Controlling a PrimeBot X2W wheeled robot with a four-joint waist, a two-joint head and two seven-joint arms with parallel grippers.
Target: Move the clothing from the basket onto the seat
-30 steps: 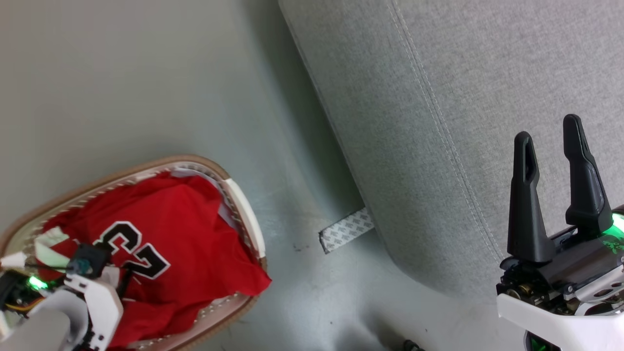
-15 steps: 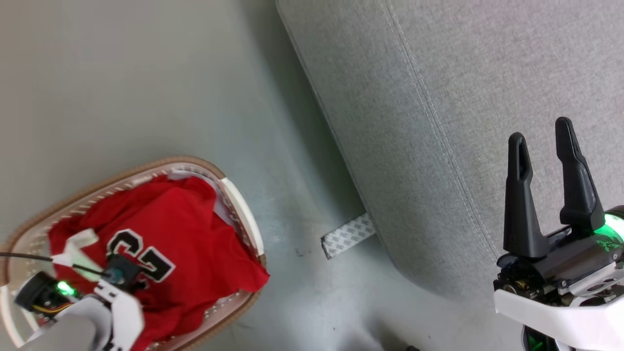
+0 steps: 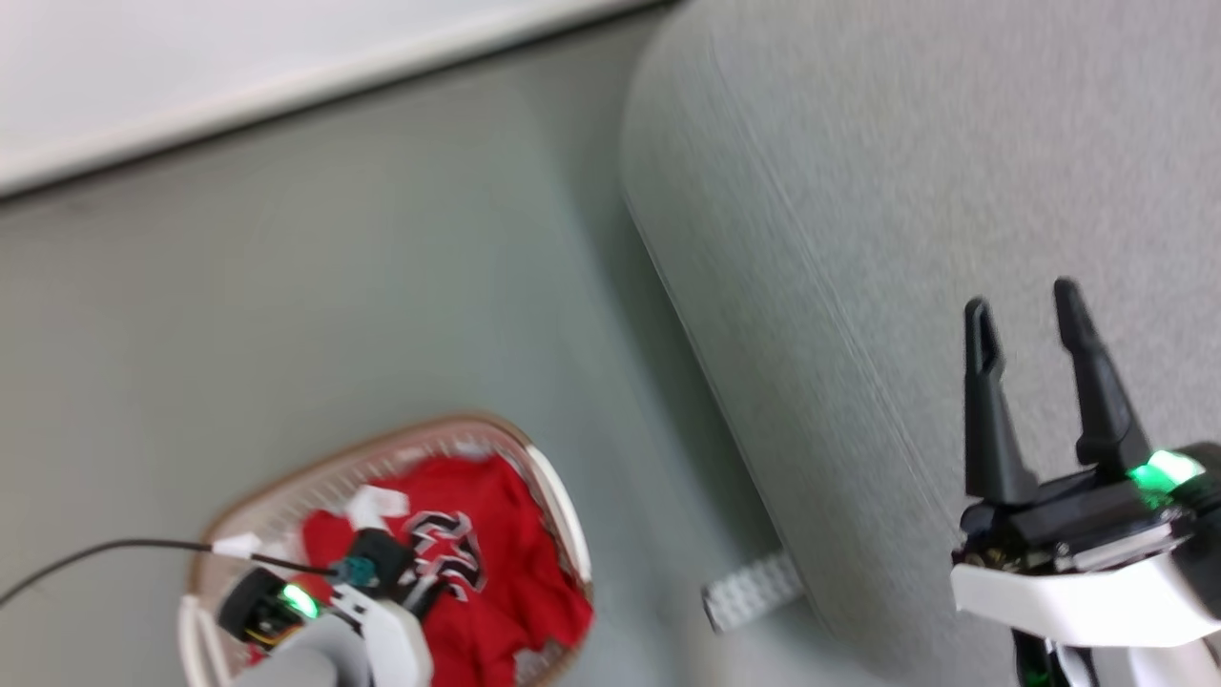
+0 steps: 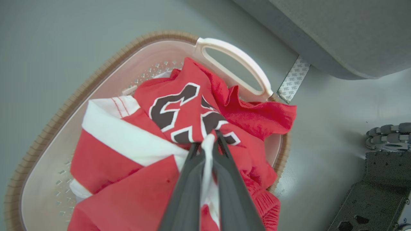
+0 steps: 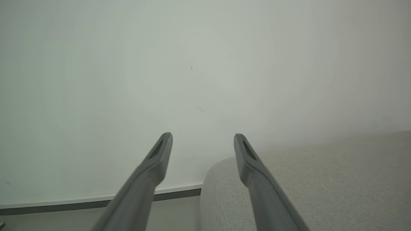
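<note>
In the basket [image 4: 106, 77], the crumpled red jersey [image 4: 189, 112] has its white trim clamped in the left gripper [image 4: 208, 139]. The right gripper [image 3: 1019, 296] gapes over the sofa [image 3: 906, 172].

A smooth grey-green floor [image 3: 382, 286] was seen across the left and middle of the head view, met at the upper left by a pale wall [image 3: 238, 38] along a dark-edged skirting band [image 3: 315, 88]. The right was taken up by a light-grey woven sofa [image 3: 906, 191]. A patterned white strip [image 3: 752, 592] was laid on the floor at its lower edge.
</note>
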